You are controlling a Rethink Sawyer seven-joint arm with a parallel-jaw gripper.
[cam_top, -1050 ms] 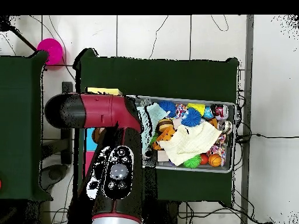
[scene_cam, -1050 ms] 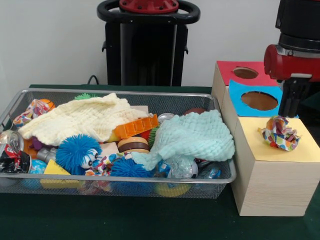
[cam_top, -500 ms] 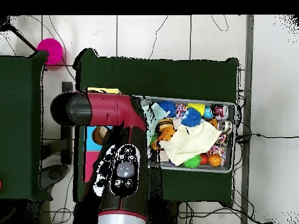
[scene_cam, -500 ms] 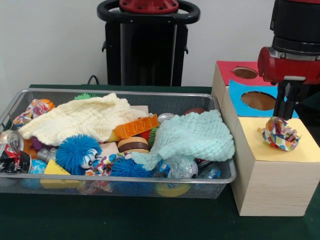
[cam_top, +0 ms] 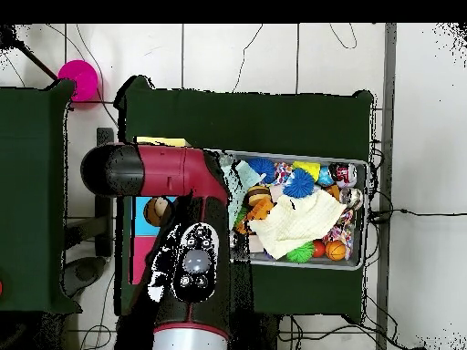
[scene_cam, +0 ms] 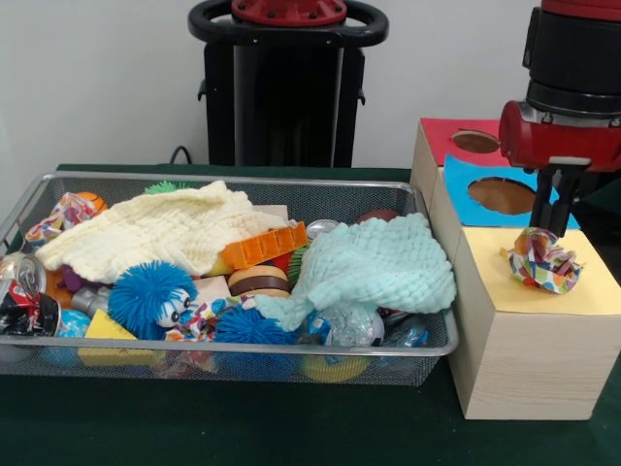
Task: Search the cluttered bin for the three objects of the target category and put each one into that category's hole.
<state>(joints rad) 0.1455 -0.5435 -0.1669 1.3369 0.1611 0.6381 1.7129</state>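
The wire-mesh bin (scene_cam: 233, 181) holds a pile of toys and cloths. One polka-dot cloth (scene_cam: 543, 260) sits bunched on the yellow top (scene_cam: 602, 291) of the nearest wooden box and covers the hole. My gripper (scene_cam: 551, 227) hangs straight down over it, fingers close together with their tips in the top of the cloth. A second polka-dot cloth (scene_cam: 60, 214) lies in the bin's far left corner. A third (scene_cam: 201, 316) peeks out among the toys at the front. In the overhead view my arm (cam_top: 187, 264) hides the gripper and most of the yellow box.
A pale yellow knitted cloth (scene_cam: 155, 231) and a mint-green knitted cloth (scene_cam: 378, 264) lie over the bin's contents, with blue spiky balls (scene_cam: 150, 291), cans and blocks. The blue-faced hole (scene_cam: 502, 195) and red-faced hole (scene_cam: 476, 142) lie behind the yellow box. The bin also shows overhead (cam_top: 365, 214).
My arm has come down slightly over the yellow box, and the bunched polka-dot cloth sits where it was. The bin's contents have not moved.
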